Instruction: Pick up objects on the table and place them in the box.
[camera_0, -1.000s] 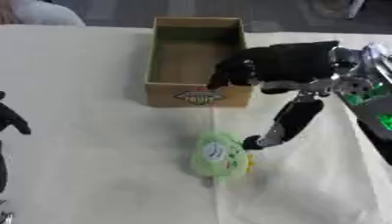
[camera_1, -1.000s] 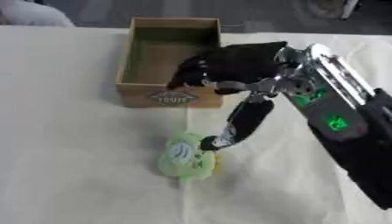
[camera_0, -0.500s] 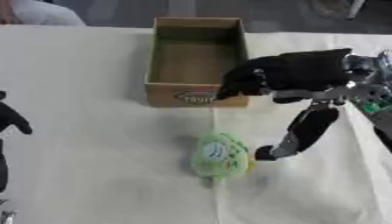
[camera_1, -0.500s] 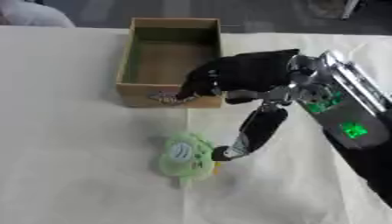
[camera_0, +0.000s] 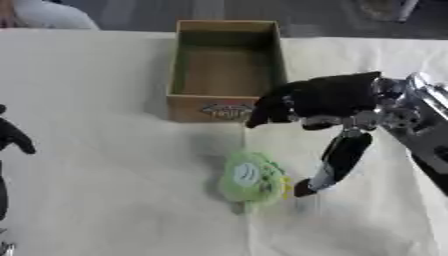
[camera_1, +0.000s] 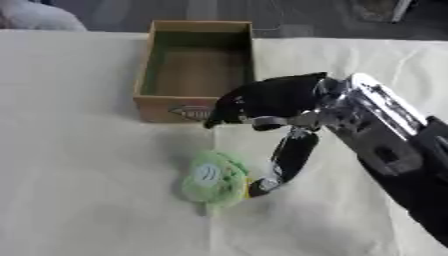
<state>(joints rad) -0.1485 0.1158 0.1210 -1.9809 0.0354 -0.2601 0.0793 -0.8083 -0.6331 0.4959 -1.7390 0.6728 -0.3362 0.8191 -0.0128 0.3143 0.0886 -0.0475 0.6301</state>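
Observation:
A green soft round object (camera_0: 250, 176) with a white mark and a yellow edge lies on the cream cloth in front of the cardboard box (camera_0: 226, 70). The box is open and looks empty inside. My right hand (camera_0: 317, 99) hovers over the object's right side, fingers spread toward the box front, thumb (camera_0: 337, 160) hanging down with its tip beside the object's right edge. It holds nothing. My left hand (camera_0: 10, 140) shows only as a dark part at the left edge; some of its fingers are visible.
The cream cloth (camera_0: 105, 200) covers the table, with a crease running down from the box's front corner. Someone's white sleeve (camera_0: 48, 12) shows at the far left edge. My right forearm (camera_1: 394, 150) crosses the right side.
My right hand has moved down a little. The thumb tip has gone from above the green object to just right of it.

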